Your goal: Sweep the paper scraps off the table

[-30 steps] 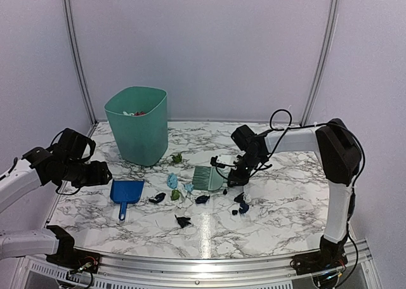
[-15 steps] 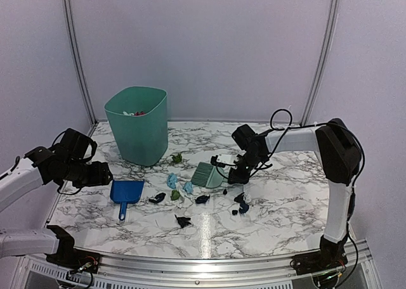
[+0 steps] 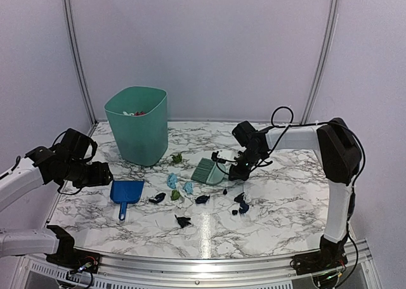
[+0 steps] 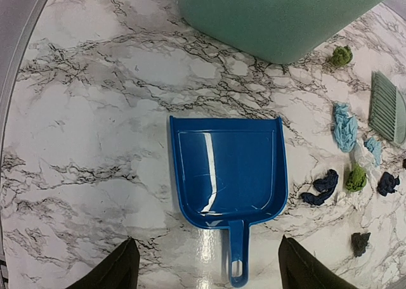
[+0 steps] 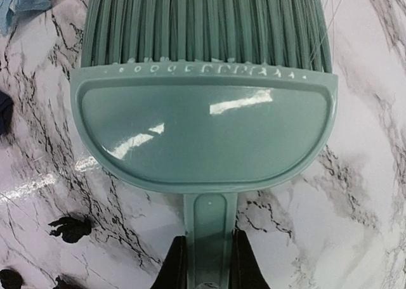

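Right hand clamps the handle of the mint-green plastic hand brush. Small crumpled paper scraps, light blue, green and dark, lie scattered mid-frame in the top view on the white marble-patterned desk, between the brush and the blue plastic dustpan. Left hand hangs spread open, just left of the dustpan.

On table: bin back left; dustpan before it; paper scraps right of dustpan; brush among them.

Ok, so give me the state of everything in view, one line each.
dustpan: lying flat, empty, unheld.
brush: held by its handle.
bin: upright, some litter inside.
paper scraps: scattered loose, none in the dustpan.
left gripper: open, above the dustpan.
right gripper: shut on the brush handle.
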